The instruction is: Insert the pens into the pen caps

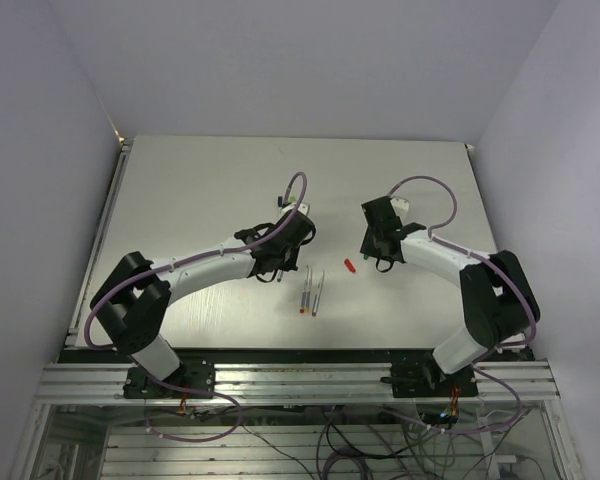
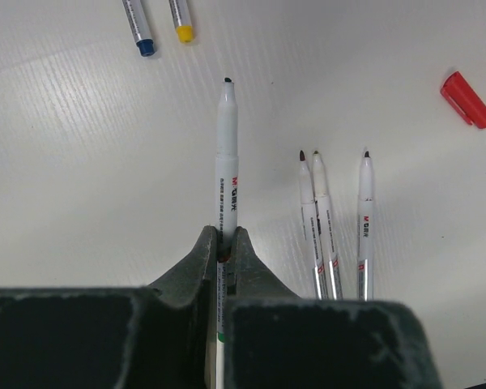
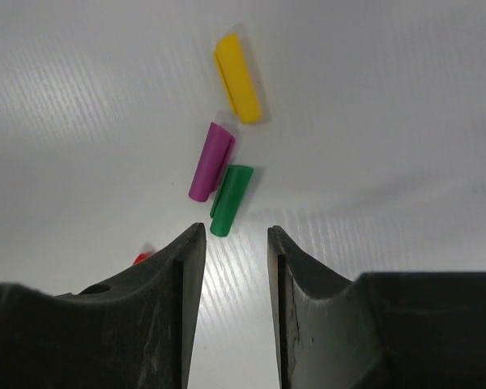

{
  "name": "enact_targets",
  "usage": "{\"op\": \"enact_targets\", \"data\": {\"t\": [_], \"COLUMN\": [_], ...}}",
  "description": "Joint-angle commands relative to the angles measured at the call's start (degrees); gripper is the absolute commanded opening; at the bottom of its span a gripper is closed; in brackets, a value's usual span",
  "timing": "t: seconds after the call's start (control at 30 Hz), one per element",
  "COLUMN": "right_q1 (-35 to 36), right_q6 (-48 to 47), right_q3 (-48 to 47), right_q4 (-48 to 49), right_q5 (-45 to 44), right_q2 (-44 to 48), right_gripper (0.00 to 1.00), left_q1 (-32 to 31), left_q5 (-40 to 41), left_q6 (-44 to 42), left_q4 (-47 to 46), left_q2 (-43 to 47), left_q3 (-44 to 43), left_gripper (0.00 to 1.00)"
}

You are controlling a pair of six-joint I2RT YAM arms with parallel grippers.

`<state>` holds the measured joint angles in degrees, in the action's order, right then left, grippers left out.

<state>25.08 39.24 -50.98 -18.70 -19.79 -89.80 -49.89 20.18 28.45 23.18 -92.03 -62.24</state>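
Observation:
My left gripper (image 2: 227,235) is shut on a white pen (image 2: 227,154) whose dark tip points away from me above the table. Three more uncapped pens (image 2: 324,219) lie side by side to its right. Two pens with a blue end (image 2: 146,47) and a yellow end (image 2: 184,32) lie farther off. My right gripper (image 3: 236,231) hangs open over the table, nothing between its fingers. Just beyond its left fingertip lie a green cap (image 3: 230,200), a purple cap (image 3: 211,161) touching it, and a yellow cap (image 3: 238,78). A red cap (image 2: 467,99) lies apart.
From above, the red cap (image 1: 348,265) lies between the two grippers, and the loose pens (image 1: 311,292) lie toward the table's near edge. The left arm (image 1: 210,265) and right arm (image 1: 450,265) reach in from the near corners. Purple-grey walls close in the table.

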Motion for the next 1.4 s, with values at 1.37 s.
{"op": "enact_targets", "data": {"t": [1.37], "right_q1": [-3.16], "right_q6": [-1.01], "right_q3": [-1.80], "right_q4": [3.42], "right_q5": [2.92], "right_q2": [-7.31], "right_gripper": [0.22], "left_q1": [1.02], "left_q5": [-2.60], "left_q6": [0.47], "left_q4": [-1.84], "left_q2": [-0.16], "left_q3": [0.70], "left_gripper": [0.07]}}
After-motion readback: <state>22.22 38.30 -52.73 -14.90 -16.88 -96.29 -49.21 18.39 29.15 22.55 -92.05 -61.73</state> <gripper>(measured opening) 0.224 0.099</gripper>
